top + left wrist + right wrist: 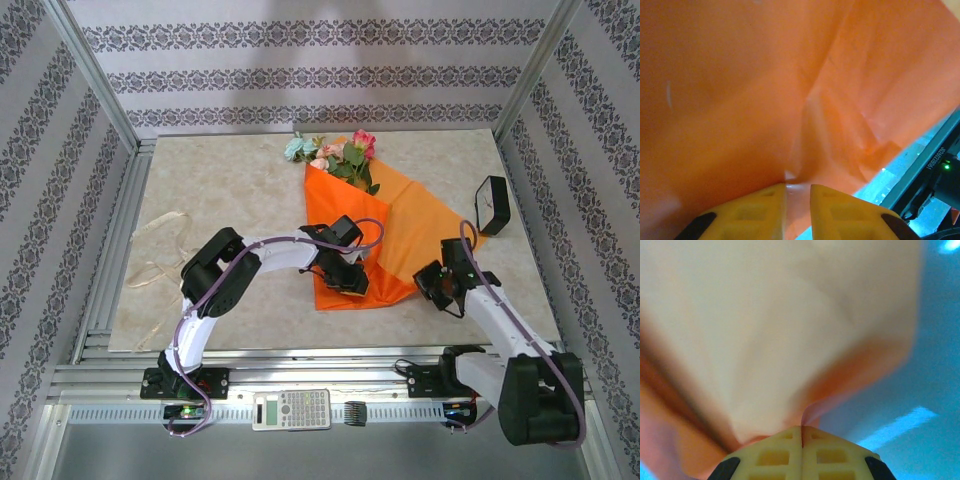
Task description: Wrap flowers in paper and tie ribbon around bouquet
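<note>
Right end effector (801, 429), fingers pressed together, pinches the near right edge of the paper (400, 225). Left end effector (797, 187), fingers almost meeting, nips a fold at the sheet's near tip. The paper lies in the middle of the counter (230, 190), long axis running from near edge to far edge, with the flowers (340, 155) at its far end. The loose flap lies right of the stems, nearer the right arm. The ribbon (160, 245) rests well apart, by the left edge.
</note>
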`<act>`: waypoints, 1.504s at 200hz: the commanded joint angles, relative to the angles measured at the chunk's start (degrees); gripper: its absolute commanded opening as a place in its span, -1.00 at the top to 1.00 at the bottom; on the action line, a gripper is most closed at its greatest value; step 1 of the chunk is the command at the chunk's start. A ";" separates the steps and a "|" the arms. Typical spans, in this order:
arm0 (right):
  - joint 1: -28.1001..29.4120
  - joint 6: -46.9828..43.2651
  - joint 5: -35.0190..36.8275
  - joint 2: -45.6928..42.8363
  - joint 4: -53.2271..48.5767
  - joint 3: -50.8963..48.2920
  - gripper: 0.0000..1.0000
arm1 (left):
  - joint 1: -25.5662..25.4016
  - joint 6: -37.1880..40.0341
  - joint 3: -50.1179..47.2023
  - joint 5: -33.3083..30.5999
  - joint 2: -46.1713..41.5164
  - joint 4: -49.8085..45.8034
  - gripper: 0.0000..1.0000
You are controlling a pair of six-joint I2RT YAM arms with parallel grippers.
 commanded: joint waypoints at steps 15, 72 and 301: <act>12.03 -4.38 6.88 -4.67 0.14 7.39 1.00 | -0.04 -1.39 -2.79 -0.43 1.35 1.82 0.68; 26.30 -10.52 2.02 -0.88 13.69 10.00 1.00 | 0.66 -5.09 -7.22 -1.17 -0.36 8.85 0.71; 33.06 -16.99 -13.16 16.16 28.08 12.29 1.00 | 16.78 -23.78 -27.39 0.43 -11.53 27.88 0.87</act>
